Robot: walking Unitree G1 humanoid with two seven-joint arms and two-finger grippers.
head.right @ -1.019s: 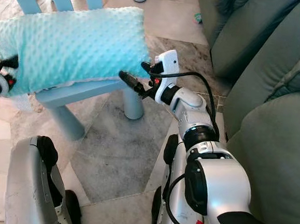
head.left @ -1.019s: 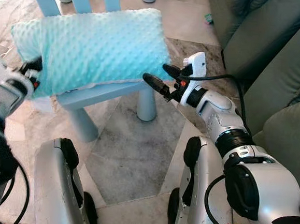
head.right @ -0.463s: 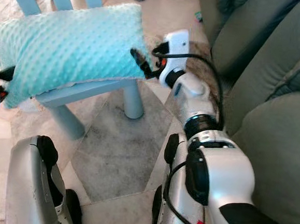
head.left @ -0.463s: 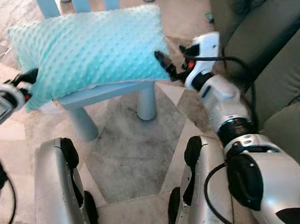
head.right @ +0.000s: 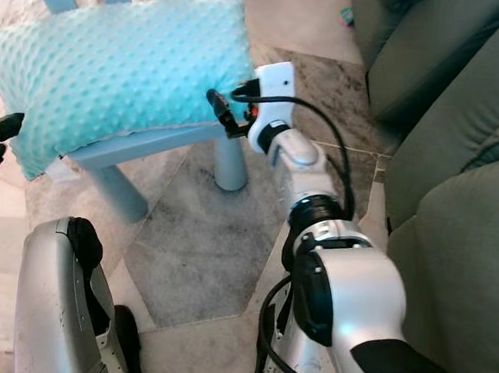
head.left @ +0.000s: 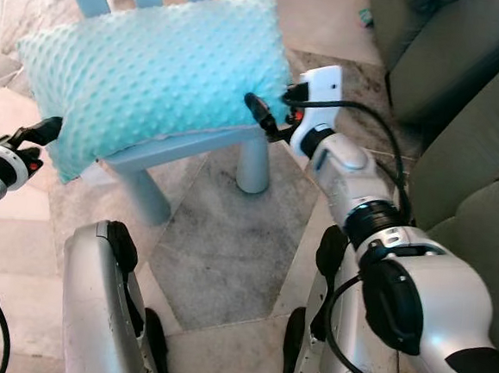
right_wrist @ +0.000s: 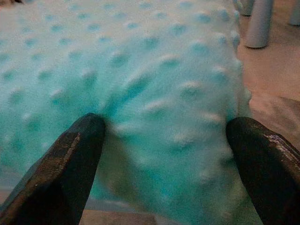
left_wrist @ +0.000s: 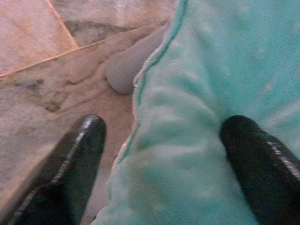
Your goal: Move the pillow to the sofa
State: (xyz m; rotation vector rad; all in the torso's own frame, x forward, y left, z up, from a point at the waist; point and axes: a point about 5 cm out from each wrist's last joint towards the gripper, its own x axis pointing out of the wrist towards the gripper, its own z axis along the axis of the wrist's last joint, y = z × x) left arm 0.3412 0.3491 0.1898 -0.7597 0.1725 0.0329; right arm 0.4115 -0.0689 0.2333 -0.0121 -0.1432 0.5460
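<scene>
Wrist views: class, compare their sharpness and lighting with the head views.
Left wrist view: soft, close focus; pillow fuzzy between the left end effector's fingers. Right wrist view: dimmer, dots blurred near the right end effector. Eye views: bright, fairly sharp on the chair.

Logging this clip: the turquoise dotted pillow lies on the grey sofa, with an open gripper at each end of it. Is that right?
Not quite. The pillow lies on a small light-blue chair, not on the sofa, which stands apart on the robot's right; the left eye view shows this. The rest holds: the left gripper and right gripper are open, one at each end of the pillow.
</scene>
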